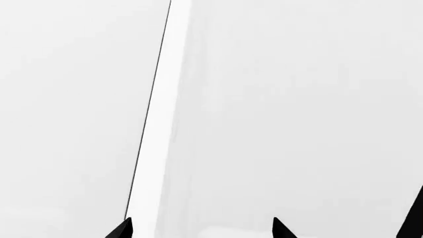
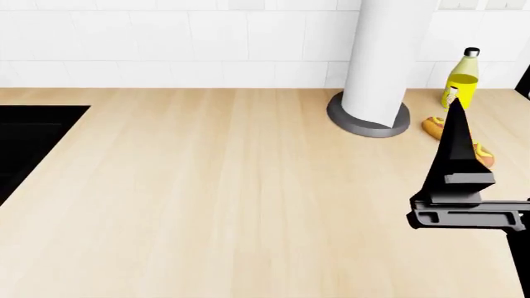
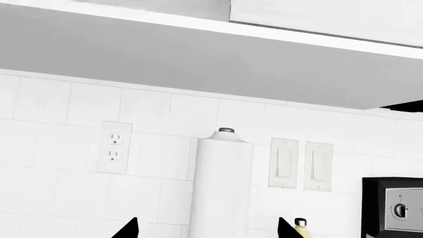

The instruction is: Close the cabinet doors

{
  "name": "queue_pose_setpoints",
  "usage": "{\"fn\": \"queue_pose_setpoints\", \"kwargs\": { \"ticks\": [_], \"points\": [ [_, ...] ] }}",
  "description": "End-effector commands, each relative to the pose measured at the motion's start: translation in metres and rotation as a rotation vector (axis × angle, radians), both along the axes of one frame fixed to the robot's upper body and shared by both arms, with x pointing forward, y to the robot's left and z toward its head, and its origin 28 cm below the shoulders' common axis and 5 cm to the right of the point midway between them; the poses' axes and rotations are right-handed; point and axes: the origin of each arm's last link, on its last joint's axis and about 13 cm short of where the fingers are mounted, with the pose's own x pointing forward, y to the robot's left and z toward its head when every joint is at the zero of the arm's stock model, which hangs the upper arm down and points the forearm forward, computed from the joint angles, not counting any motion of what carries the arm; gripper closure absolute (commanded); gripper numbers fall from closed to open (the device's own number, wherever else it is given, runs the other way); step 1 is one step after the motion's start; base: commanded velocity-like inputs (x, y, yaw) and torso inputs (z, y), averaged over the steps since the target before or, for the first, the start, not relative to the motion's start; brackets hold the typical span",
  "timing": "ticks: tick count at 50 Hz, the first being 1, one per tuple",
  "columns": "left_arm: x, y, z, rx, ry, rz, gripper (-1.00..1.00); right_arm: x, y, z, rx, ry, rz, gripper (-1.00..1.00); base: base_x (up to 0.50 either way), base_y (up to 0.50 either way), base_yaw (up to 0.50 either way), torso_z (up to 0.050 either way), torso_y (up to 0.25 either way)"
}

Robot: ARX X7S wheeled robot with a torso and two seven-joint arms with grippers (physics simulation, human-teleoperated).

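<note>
The cabinet door [image 1: 79,109] fills the left wrist view as a flat white panel, with a thin dark seam and a bright white edge [image 1: 155,124] running beside it. It sits up above the table, out of the head view altogether. In the right wrist view the grey underside of the cabinet [image 3: 198,64] spans the wall above the tiles, and a white panel [image 3: 317,15] shows along its front, though I cannot tell whether it is shut or ajar.

A door like this is probably stiff, light and hinged, with a smooth, slippery face. It needs no grip; a flat push near the free edge, away from the hinge, should swing it with little force.

The left claw [image 1: 201,229] is raised close to the door, pointing at the panel, its two dark tips apart and holding nothing. I cannot tell whether they touch the surface.

The right claw [image 3: 206,229] is also apart and empty, its tips framing the paper towel roll [image 3: 221,183], aimed at the wall below the cabinet. In the head view the right arm [image 2: 460,180] stands over the wooden table [image 2: 207,198], in front of a yellow bottle [image 2: 462,81].
</note>
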Motion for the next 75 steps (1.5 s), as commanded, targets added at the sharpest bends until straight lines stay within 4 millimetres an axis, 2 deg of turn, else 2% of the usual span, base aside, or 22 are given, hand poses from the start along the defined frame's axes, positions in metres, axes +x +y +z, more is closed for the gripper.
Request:
{"fn": "queue_pose_setpoints", "kwargs": {
  "ticks": [1,12,25,44,47,51,75],
  "points": [
    [0.005,-0.023,0.008,0.085,-0.014,-0.107,-1.0,-0.007,-0.009,0.006,-0.011,-0.08,0.005,-1.0,0.0,0.0,0.0,0.0,0.0],
    [0.009,-0.028,0.007,0.103,0.006,-0.113,-1.0,-0.021,-0.019,0.012,-0.049,-0.217,0.077,-1.0,0.0,0.0,0.0,0.003,0.0],
    [0.017,-0.034,0.001,0.121,0.037,-0.123,-1.0,-0.026,-0.021,0.011,-0.061,-0.253,0.115,-1.0,0.0,0.0,0.0,0.002,0.0],
    [0.044,-0.055,-0.022,0.154,0.11,-0.173,-1.0,-0.029,-0.023,0.009,-0.069,-0.254,0.125,-1.0,0.0,0.0,0.0,0.002,0.0],
    [0.054,-0.065,-0.034,0.182,0.146,-0.194,-1.0,-0.031,-0.024,0.008,-0.072,-0.254,0.131,-1.0,0.0,0.0,0.0,0.0,0.0],
    [0.06,-0.071,-0.041,0.194,0.162,-0.206,-1.0,-0.031,-0.024,0.007,-0.072,-0.252,0.131,-1.0,0.0,0.0,0.0,0.0,0.0],
    [0.075,-0.083,-0.063,0.232,0.219,-0.226,-1.0,-0.033,-0.025,0.006,-0.071,-0.243,0.133,-1.0,0.0,0.0,0.0,0.0,0.0]
  ]
}}
